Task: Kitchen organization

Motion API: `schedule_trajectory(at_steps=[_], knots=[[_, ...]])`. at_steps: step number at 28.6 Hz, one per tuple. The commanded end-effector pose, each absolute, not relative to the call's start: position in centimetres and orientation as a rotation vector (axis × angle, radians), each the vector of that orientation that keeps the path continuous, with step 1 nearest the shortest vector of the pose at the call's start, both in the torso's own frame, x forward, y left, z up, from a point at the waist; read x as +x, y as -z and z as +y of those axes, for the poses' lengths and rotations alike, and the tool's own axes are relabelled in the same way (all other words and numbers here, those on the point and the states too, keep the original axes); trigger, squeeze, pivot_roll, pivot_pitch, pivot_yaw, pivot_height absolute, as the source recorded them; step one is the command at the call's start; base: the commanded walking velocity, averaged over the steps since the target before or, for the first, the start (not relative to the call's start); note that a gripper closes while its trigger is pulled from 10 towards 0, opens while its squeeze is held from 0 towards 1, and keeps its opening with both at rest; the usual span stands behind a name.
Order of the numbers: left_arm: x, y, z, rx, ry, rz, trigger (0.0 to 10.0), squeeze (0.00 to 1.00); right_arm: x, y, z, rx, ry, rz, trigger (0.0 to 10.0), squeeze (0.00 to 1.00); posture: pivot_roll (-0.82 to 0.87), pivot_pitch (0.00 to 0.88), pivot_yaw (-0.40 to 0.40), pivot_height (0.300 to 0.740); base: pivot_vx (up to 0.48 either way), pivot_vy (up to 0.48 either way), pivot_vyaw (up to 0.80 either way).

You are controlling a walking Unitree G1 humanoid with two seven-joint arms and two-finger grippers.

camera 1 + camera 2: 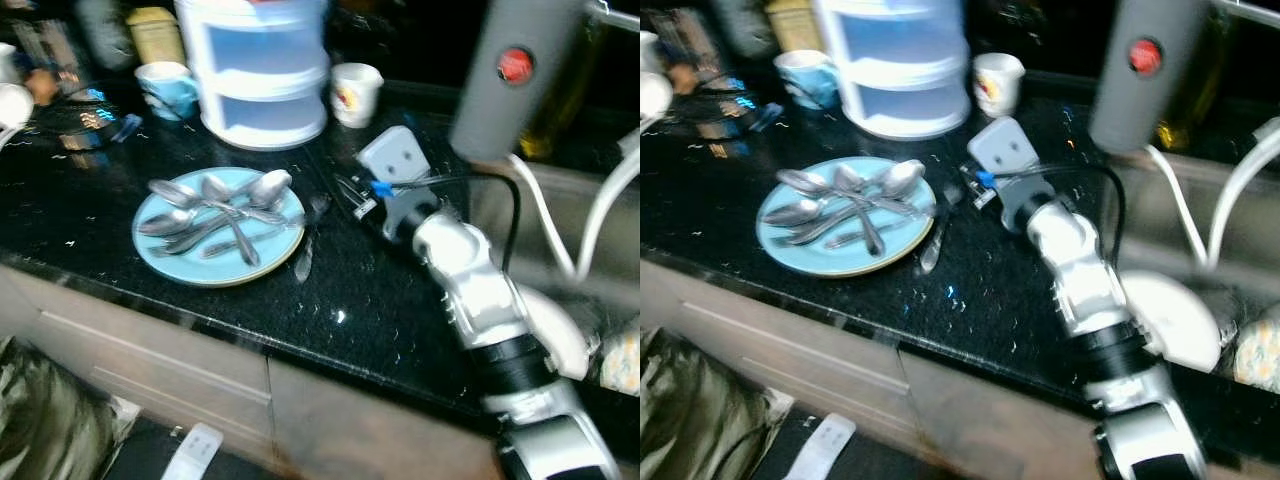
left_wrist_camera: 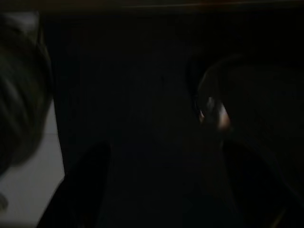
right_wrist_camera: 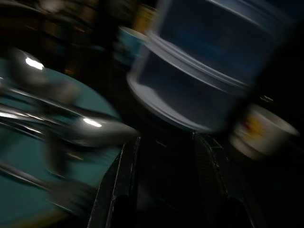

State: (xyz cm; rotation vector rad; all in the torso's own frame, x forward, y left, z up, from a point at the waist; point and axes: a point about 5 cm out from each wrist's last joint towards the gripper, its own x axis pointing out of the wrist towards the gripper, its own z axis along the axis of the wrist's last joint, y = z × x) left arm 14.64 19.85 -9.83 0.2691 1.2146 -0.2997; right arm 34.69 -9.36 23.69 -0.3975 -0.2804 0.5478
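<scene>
Spoons (image 1: 215,212) lie heaped on a blue plate (image 1: 160,255) on the black worktop (image 1: 380,320), and the right tool (image 1: 335,195) is stretched out over the worktop just beside the plate's rim. In the right wrist view its two black fingers (image 3: 116,185) stand apart with a gap between them and nothing in it; the plate and a spoon bowl (image 3: 97,129) show just ahead of one finger. One more spoon (image 1: 308,240) lies on the worktop off the plate, between the plate's edge and the tool. The right arm (image 1: 480,300) runs back across the worktop, a black cable looping over it.

Behind the tool stands a white set of drawers (image 1: 262,70), with a white cup (image 1: 355,93) on one side and a blue mug (image 1: 168,88) on the other. A grey cylinder with a round red label (image 1: 515,65) stands near the sink (image 1: 560,220), where white hoses curve down.

The left wrist view is very dark; the left tool's fingers (image 2: 83,190) are only dim shapes, and I cannot tell how wide they stand.
</scene>
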Motion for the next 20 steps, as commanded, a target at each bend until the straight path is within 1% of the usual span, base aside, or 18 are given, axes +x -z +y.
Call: schedule_trajectory(at_steps=[1,8,11,19,20], knots=[[13.9,10.0,20.2,0.269,0.289,1.241,10.0,0.00,34.7,-23.5,-9.1,-0.407,-0.559,-0.272,10.0,0.00,-0.02,0.000,-0.009,0.740,0.000,0.000,0.77],[13.9,10.0,20.3,0.272,0.290,1.243,10.0,0.00,34.9,-23.3,-9.1,-0.416,-0.543,-0.251,10.0,0.00,-0.01,0.000,-0.012,0.740,0.000,0.000,0.77],[13.9,10.0,20.3,0.277,0.292,1.245,10.0,0.00,35.4,-23.1,-9.1,-0.407,-0.456,-0.226,10.0,0.00,-0.01,0.000,-0.012,0.740,0.000,0.000,0.00],[13.9,10.0,20.3,0.287,0.306,1.244,10.0,0.00,36.4,-23.1,-9.9,-0.329,-0.342,-0.125,10.0,0.00,-0.01,0.000,-0.012,0.740,0.000,0.000,0.00],[13.9,10.0,20.2,0.291,0.319,1.248,10.0,0.00,36.4,-23.2,-10.0,-0.323,-0.337,-0.122,10.0,0.00,-0.01,0.000,-0.012,0.740,0.000,-0.454,0.00]])
